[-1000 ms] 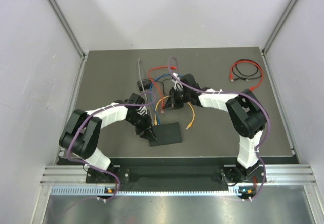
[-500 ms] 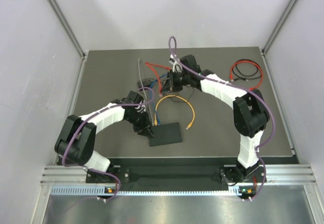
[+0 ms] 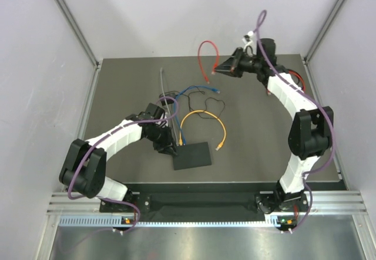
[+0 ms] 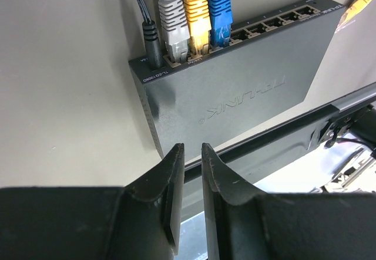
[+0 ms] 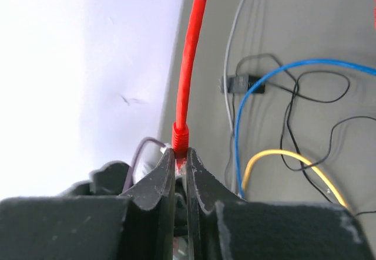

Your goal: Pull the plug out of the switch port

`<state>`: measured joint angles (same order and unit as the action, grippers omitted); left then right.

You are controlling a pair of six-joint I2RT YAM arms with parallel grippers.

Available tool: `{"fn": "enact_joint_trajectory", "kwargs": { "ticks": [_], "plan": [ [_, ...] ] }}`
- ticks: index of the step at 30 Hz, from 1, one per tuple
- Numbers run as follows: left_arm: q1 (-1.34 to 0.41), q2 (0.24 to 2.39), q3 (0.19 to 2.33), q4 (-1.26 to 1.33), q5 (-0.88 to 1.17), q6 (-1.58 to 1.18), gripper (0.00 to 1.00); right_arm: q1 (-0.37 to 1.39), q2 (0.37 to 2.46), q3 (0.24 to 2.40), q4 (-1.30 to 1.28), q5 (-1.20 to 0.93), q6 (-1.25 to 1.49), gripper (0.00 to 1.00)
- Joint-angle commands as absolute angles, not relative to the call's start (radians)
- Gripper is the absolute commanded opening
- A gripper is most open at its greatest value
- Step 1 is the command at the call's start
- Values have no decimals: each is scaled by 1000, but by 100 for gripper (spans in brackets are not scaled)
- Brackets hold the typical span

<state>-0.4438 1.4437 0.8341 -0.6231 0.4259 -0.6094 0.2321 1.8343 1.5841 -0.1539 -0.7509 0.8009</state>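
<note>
Dark counter (image 3: 117, 95), walled in white on three sides. Toward its near edge, about mid-width: the switch (image 4: 235, 90), lying flat, sockets facing far. At the switch's left end, the left gripper (image 4: 191, 151), fingers a narrow gap apart with nothing seen between them; cannot tell whether pressing on the box. High over the far right of the counter, well apart from the switch, the right gripper (image 5: 181, 153), closed tight on the red plug (image 5: 180, 134), with the red cable (image 3: 199, 57) arching away and hanging down. Still seated in the switch, left to right in the left wrist view: black power plug (image 4: 151, 40), grey plug (image 4: 174, 28), yellow plug (image 4: 197, 19), blue plug (image 4: 218, 13). Remaining sockets bare.

Judged as good as done: red plug out of its port and carried clear. Left, at most: setting the cable down and letting go.

Against a second ago: right gripper then low among the cables just far of the switch, now lifted and swung far and right, red cable drawn up with it. Switch in the same spot, left gripper at the same end of it.
</note>
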Motion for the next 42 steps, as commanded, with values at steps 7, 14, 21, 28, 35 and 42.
{"fn": "enact_joint_trajectory", "kwargs": {
  "ticks": [7, 14, 21, 28, 35, 42],
  "plan": [
    [-445, 1422, 845, -583, 457, -572, 24, 9, 1740, 1353, 198, -805, 1132, 0],
    [-448, 1424, 841, -549, 474, -575, 24, -192, 1727, 1289, 81, -764, 1035, 0],
    [-446, 1410, 850, -575, 460, -560, 24, -343, 1741, 1258, -23, -726, 937, 0],
    [-446, 1401, 859, -598, 454, -555, 24, -428, 1802, 1247, -69, -723, 900, 0],
    [-446, 1391, 851, -604, 451, -560, 24, -498, 1798, 1204, -115, -718, 848, 0],
    [-448, 1408, 847, -597, 466, -565, 24, -526, 1825, 1232, -260, -690, 691, 1]
  ]
}}
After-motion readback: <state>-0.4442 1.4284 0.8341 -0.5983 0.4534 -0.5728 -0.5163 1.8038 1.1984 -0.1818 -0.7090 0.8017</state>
